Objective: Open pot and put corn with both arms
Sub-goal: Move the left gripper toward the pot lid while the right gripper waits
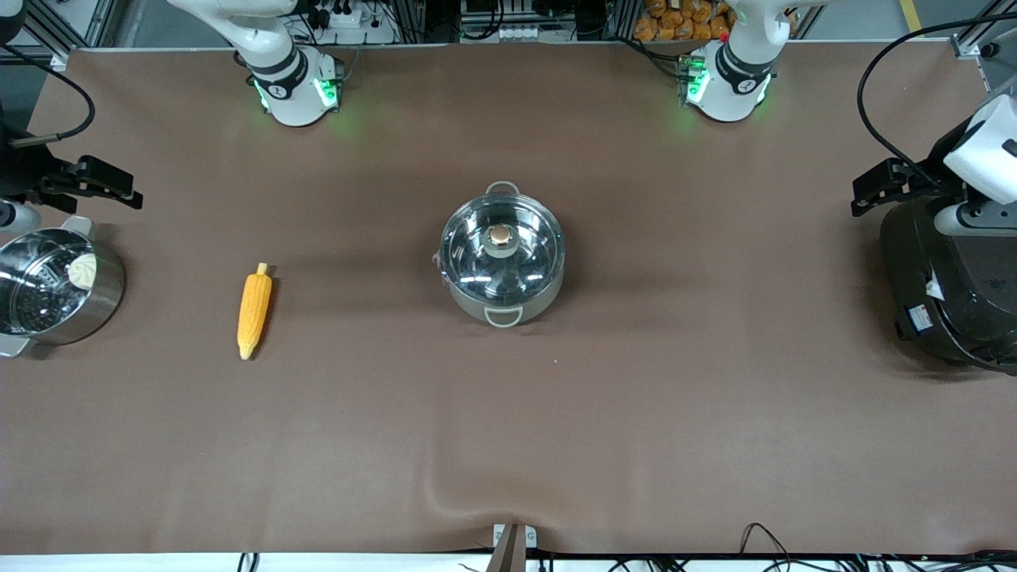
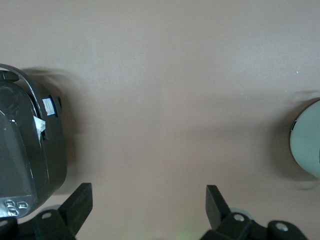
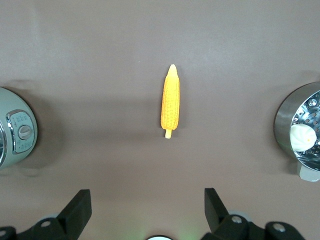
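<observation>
Pot (image 1: 502, 260) sits mid-surface, lid on, between both arms' reach; corn (image 1: 253, 311) lies toward the right arm's end. Left gripper (image 2: 149, 202) and right gripper (image 3: 148, 206) hang high, fingers spread wide, empty; right gripper is over the corn, likely for the pickup.

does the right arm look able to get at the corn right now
Probably yes. The corn lies alone on the bare table, lengthwise between the open right gripper fingers in its wrist view. The steamer pot and the lidded pot stand well apart from it, so nothing blocks a straight descent.
</observation>
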{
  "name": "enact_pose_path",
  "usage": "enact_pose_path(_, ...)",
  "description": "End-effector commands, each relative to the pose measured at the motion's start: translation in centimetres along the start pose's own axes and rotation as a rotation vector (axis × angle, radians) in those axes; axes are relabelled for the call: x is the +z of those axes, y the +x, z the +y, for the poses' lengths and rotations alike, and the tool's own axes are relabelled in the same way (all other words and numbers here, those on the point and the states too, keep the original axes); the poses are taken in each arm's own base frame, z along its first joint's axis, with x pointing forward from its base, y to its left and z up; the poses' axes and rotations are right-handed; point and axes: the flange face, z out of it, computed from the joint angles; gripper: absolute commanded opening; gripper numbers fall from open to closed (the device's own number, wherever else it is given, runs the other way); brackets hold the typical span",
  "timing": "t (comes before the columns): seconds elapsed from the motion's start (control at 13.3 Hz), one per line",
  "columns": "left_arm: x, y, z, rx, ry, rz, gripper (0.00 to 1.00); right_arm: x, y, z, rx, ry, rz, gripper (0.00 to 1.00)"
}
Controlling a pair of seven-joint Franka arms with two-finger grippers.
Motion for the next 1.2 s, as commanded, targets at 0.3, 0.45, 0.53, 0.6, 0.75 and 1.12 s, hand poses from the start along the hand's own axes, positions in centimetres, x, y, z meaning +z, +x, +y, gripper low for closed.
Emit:
enact_pose_path(0.3, -0.2, -0.3, -0.3, 0.02, -0.005, -0.015, 1.0, -0.4, -0.1, -0.2, 0.014, 0.006, 0.003, 1.0)
enact_pose_path(0.45, 0.7, -0.1, 0.3, 0.031, -0.004, -0.039, 1.0, -0.4, -0.1, -0.2, 0.012, 0.006, 0.003, 1.0)
enact_pose_path(0.53, 0.8, 0.0, 0.8, 0.034, 0.019, -0.041, 1.0, -0.4, -0.1, -0.2, 0.012, 0.006, 0.003, 1.0)
enact_pose_path(0.6, 1.4, 0.2, 1.7, 0.041, 0.027, -0.049, 1.0, -0.4, -0.1, -0.2, 0.012, 0.006, 0.003, 1.0)
enact_pose_path(0.75, 2.6, 0.8, 4.7, 0.042, 0.004, -0.069, 1.0, -0.3, 0.0, -0.2, 0.012, 0.006, 0.003, 1.0)
enact_pose_path(1.12, 4.6, -0.1, 14.1, -0.042, -0.016, -0.114, 1.0, 1.5, 1.3, 0.1, 0.019, 0.007, -0.012, 1.0)
